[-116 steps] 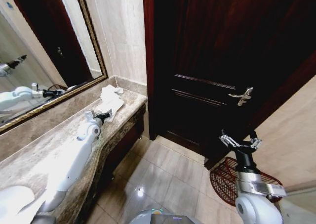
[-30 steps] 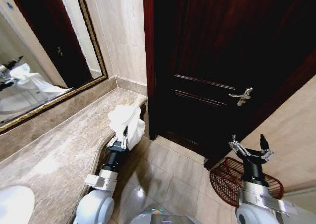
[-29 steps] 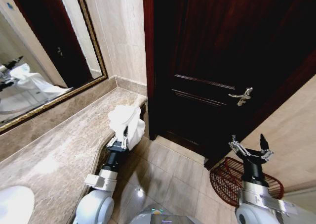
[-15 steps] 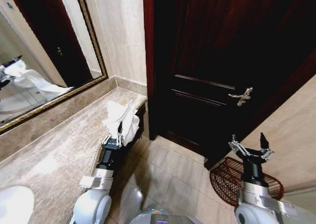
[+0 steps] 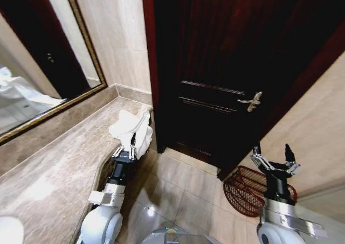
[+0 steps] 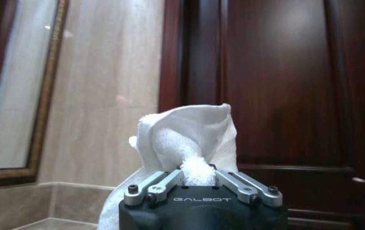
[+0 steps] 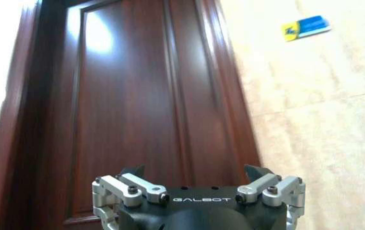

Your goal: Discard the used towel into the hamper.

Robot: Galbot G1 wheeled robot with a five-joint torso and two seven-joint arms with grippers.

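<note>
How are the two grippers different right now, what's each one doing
The left gripper is shut on the white towel, which bunches up above its fingers; the right gripper is open and holds nothing. The left gripper is raised beside the marble counter edge, while the right gripper sits above the hamper on the floor by the door. Both point upward and carry the same metal fingers.

"GALBOT" in pale letters on the black left gripper (image 6: 196,178) body, just behind the fingers clamped on the towel (image 6: 192,139). Same "GALBOT" on the right gripper (image 7: 195,179) body, behind its spread fingers. Blue-yellow wall sticker (image 7: 306,27) beyond them: text unreadable.
</note>
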